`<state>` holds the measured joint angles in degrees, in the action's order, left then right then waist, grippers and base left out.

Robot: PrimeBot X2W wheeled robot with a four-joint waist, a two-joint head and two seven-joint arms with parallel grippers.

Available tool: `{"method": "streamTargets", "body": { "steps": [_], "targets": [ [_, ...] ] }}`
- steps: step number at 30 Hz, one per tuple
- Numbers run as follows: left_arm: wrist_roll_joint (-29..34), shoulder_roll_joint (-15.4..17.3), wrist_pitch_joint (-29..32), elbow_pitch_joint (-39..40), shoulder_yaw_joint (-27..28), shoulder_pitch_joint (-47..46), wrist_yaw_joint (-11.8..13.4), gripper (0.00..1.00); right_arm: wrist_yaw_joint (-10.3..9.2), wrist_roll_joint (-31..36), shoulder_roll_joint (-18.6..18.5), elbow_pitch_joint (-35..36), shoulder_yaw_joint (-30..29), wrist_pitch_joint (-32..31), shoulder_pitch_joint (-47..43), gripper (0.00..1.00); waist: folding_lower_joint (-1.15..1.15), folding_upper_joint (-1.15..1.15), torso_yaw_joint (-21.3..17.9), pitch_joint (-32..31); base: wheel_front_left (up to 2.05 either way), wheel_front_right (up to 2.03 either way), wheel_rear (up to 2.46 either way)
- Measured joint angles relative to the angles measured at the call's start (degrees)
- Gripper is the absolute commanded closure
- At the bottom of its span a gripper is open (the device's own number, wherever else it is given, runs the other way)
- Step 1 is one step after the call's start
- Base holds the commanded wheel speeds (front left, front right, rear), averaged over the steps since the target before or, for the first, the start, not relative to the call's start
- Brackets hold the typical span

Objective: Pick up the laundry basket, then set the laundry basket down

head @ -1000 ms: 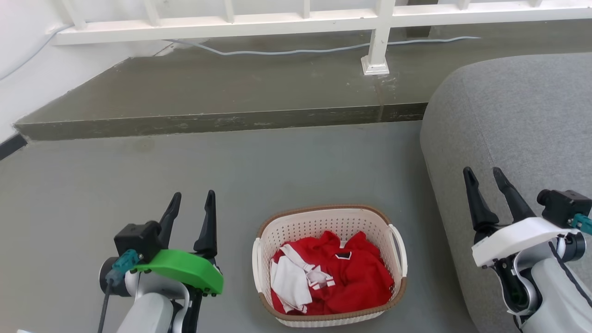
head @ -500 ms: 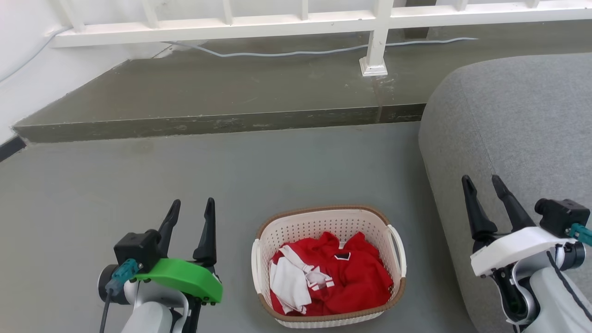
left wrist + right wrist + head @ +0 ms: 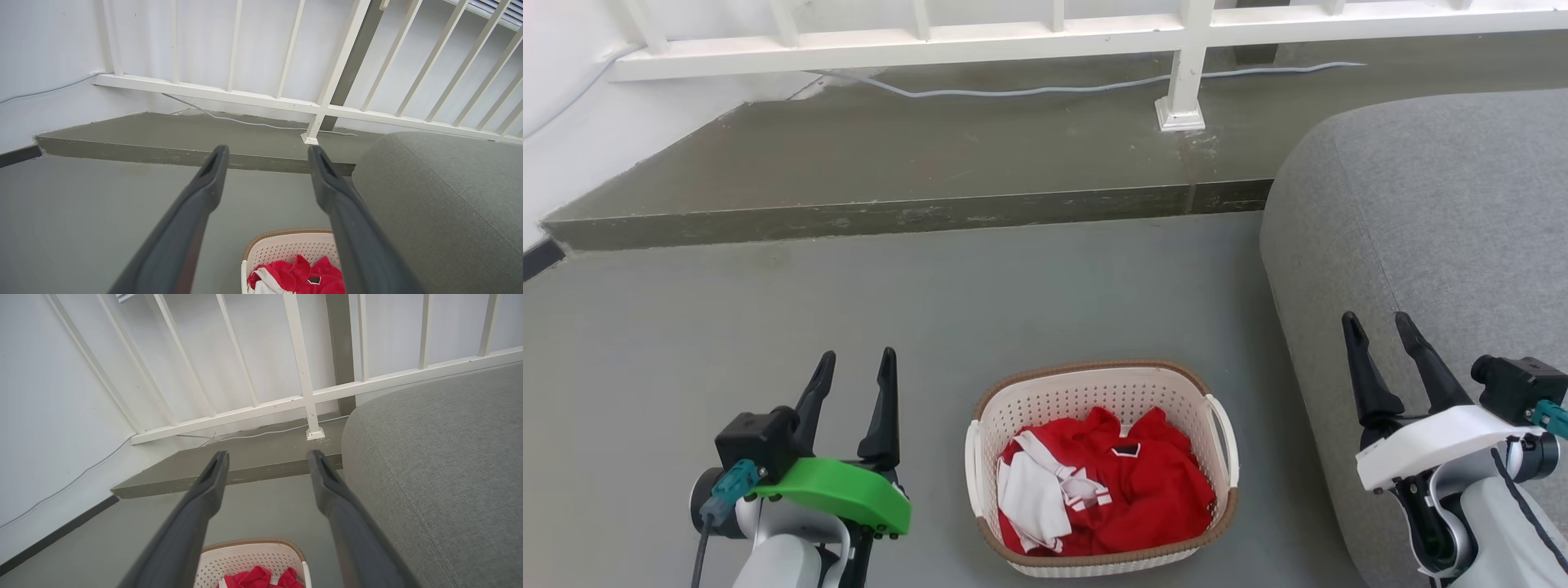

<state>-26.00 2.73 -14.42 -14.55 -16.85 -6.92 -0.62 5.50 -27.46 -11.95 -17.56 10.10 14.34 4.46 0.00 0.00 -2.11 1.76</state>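
The basket [image 3: 1086, 396] stood upright on the floor [image 3: 768, 327], well short of the step [image 3: 931, 155] along the floor's far edge and near the sofa [image 3: 1421, 204] at its right side, with a strip of bare floor between them. Its brown rim ran round the top, and a white handle showed on each short side. Inside lay a crumpled red garment [image 3: 1160, 490] with a white piece [image 3: 1033, 498] bunched toward the left wall. The left gripper [image 3: 858, 355] hung above the floor just to the left of the basket, apart from it, its jaws parted by a moderate gap and holding nothing. The right gripper [image 3: 1376, 318] hung farther off on the right, over the sofa's front edge, its jaws likewise parted and empty. Both pairs of fingers pointed toward the step. In both wrist views the basket's far rim and a bit of red cloth showed low between the fingers, neither of which touched it. Beyond the step, a white railing [image 3: 1013, 37] ran along the wall, with one post footed on the step, and a pale cable [image 3: 1013, 88] trailed along its base.
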Motion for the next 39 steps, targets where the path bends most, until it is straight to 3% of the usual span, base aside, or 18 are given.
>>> {"method": "streamTargets", "body": {
  "steps": [7,8,20,39],
  "targets": [
    [0.1,0.0,0.0,-0.1,0.1,0.6,-0.7,0.0,0.08,0.8,0.5,-0.1,-0.6,0.0,-0.2,0.0,0.0,0.0,-0.1,-0.1,0.0,0.0,0.0],
    [0.1,0.0,0.0,-0.1,0.1,0.6,-0.7,1.0,0.08,0.8,0.5,-0.1,-0.6,0.0,-0.2,1.0,0.0,0.0,-0.1,-0.1,0.0,0.0,0.0],
    [-2.9,-0.3,0.8,-2.2,0.2,2.7,-0.7,1.0,0.02,-2.4,2.5,-2.4,-1.4,-1.3,-2.3,1.0,0.0,0.0,0.0,-0.2,0.0,0.0,0.0],
    [-16.4,-0.3,4.3,-1.6,3.9,2.7,-1.8,1.0,0.04,-15.1,3.8,-2.3,-4.6,-5.4,-2.3,1.0,0.0,0.0,0.4,-0.5,0.0,0.0,0.0]
  ]
}}
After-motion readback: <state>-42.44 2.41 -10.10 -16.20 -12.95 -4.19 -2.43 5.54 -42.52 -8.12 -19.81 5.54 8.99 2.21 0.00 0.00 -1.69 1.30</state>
